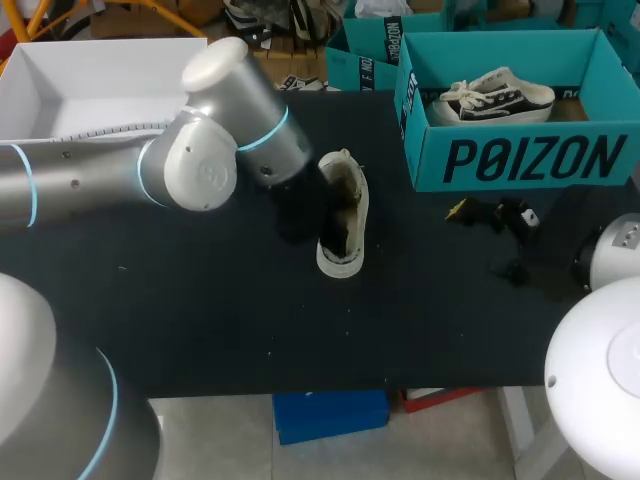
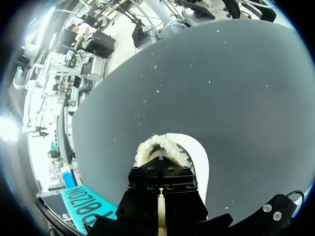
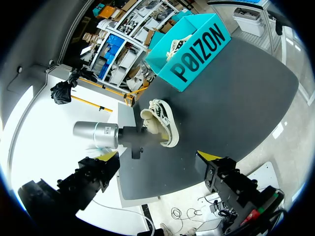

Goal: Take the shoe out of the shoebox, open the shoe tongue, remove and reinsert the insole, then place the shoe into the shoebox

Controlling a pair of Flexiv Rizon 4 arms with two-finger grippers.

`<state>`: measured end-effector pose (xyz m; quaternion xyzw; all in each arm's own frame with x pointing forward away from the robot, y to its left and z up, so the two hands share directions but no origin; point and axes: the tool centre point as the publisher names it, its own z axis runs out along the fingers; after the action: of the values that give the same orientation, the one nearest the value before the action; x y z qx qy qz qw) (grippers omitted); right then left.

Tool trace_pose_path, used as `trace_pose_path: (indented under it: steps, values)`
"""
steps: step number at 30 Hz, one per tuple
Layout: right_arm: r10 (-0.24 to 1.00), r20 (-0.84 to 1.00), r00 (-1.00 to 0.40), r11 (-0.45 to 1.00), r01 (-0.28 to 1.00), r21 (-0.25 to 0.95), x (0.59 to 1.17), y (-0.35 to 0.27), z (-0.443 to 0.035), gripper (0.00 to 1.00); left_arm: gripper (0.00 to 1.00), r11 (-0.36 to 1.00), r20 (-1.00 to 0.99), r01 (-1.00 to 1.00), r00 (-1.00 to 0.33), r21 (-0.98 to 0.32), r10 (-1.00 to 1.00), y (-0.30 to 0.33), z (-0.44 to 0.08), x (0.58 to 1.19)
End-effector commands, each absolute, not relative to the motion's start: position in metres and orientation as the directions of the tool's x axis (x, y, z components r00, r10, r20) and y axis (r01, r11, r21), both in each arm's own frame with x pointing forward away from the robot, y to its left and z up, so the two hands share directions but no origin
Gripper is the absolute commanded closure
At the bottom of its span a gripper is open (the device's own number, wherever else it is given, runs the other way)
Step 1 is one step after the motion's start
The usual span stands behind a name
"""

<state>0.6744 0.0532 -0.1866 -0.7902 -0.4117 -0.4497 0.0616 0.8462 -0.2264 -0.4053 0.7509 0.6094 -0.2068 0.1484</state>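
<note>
A white low-top shoe (image 1: 345, 215) stands upright on the black table, left of the teal shoebox (image 1: 520, 160). My left gripper (image 1: 316, 212) is shut, its tips hidden inside the shoe's opening. In the left wrist view the fleecy collar of the shoe (image 2: 156, 146) sits just ahead of the left gripper (image 2: 160, 164); whether the tips hold anything is hidden. My right gripper (image 1: 490, 240) stands open over the table in front of the box, apart from the shoe. The right wrist view shows the right gripper (image 3: 158, 156) with nothing between its fingers, the shoe (image 3: 161, 123) and the shoebox (image 3: 197, 49) ahead.
A second shoe with dark panels (image 1: 495, 97) rests inside the shoebox. A white open box (image 1: 90, 80) stands at the back left, and another teal box (image 1: 365, 45) behind the shoebox. The table's front edge (image 1: 330, 385) is near.
</note>
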Motion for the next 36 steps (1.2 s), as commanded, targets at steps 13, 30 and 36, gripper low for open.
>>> trace_pose_path:
  steps: [13,30,36]
  values:
    - [0.584,0.770,0.257,-0.626,0.746,0.226,0.670,0.046,-0.186,0.00,1.00,-0.212,-0.472,0.977,0.176,-0.023,0.864,-0.226,-0.402,0.851]
    - [0.584,0.770,0.257,-0.626,0.746,0.226,0.670,0.046,-0.186,0.00,1.00,-0.077,-0.647,0.997,0.054,-0.008,0.761,-0.183,-0.314,0.873]
    - [0.584,0.770,0.257,-0.626,0.746,0.226,0.670,0.046,-0.186,0.00,1.00,0.039,-0.726,0.999,-0.043,-0.023,0.686,-0.167,-0.298,0.903]
